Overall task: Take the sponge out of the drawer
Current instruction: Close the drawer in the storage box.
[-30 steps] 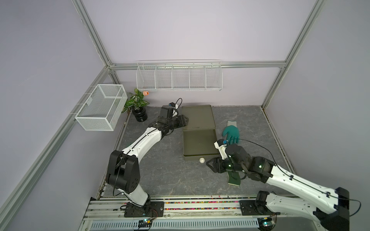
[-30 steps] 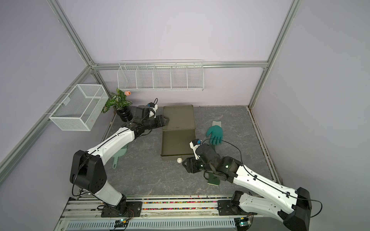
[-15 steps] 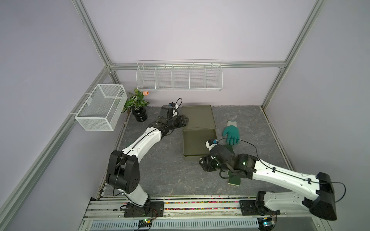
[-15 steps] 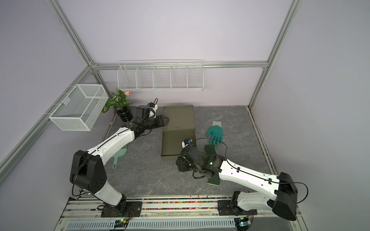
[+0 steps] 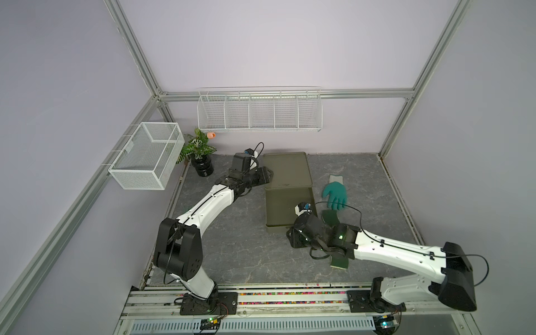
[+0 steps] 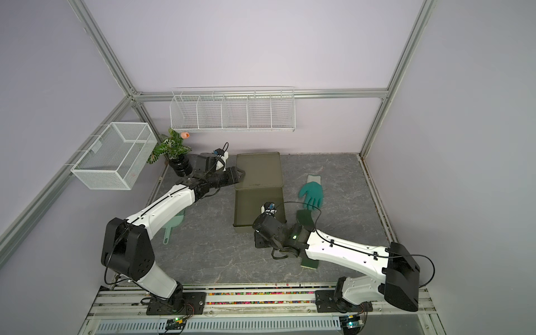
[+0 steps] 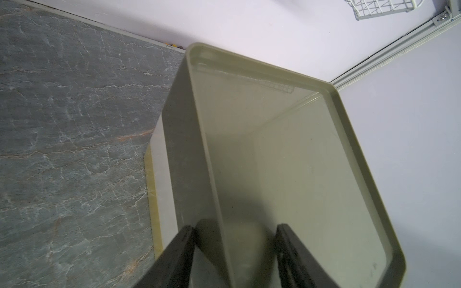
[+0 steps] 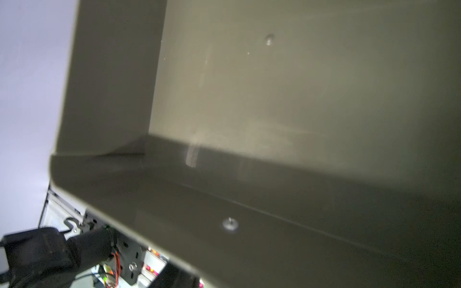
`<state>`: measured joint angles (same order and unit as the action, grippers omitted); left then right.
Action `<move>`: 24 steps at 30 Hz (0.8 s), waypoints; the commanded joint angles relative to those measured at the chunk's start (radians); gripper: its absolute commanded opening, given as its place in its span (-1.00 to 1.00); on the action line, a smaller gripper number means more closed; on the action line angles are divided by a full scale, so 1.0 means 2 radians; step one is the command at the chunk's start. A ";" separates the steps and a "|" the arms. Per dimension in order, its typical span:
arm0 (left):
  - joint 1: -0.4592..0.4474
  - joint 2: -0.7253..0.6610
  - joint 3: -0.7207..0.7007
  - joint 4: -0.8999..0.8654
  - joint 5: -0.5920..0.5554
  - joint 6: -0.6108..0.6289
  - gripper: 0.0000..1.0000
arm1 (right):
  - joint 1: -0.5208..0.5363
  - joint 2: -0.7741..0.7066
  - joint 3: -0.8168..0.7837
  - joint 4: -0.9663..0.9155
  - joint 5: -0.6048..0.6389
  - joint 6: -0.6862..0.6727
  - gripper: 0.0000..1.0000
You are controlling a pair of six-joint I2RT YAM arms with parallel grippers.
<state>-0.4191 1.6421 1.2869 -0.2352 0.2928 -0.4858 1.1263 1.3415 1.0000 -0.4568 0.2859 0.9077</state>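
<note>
Dark green sponge (image 5: 338, 261) lies flat on the grey tabletop (image 5: 246, 255), outside the pulled-out olive drawer (image 5: 282, 207) and partly beneath the right forearm (image 5: 391, 252); right gripper (image 5: 292, 238) sits at the drawer's front wall, jaws hidden, state indeterminable; left gripper (image 7: 235, 228) has jaws parted astride the top edge of the olive cabinet (image 5: 287, 169).

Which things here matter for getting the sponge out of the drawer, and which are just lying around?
Part of the job: sponge, already out on the table; open drawer; cabinet it slides from.

Just lying about: green glove; potted plant; teal scoop; wire basket; wire shelf.
</note>
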 commanded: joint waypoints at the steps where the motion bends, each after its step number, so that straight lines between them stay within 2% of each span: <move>1: -0.009 0.021 0.001 -0.034 0.022 0.005 0.12 | -0.003 0.009 0.018 0.009 0.047 0.004 -0.33; 4: -0.009 0.020 0.000 -0.034 0.021 0.006 0.12 | -0.003 0.013 0.027 0.009 0.058 -0.003 -0.50; 10: -0.008 0.020 -0.001 -0.034 0.022 0.005 0.12 | -0.003 0.039 0.058 -0.015 0.084 -0.017 -0.71; 18: -0.009 0.020 -0.001 -0.034 0.023 0.005 0.12 | -0.007 0.063 0.086 -0.012 0.087 -0.028 -0.73; 24: -0.009 0.018 -0.004 -0.034 0.023 0.006 0.12 | -0.013 0.060 0.099 -0.017 0.069 -0.010 -0.74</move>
<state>-0.4187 1.6424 1.2869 -0.2340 0.2905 -0.4854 1.1336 1.4517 1.1591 -0.6388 0.3267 0.8993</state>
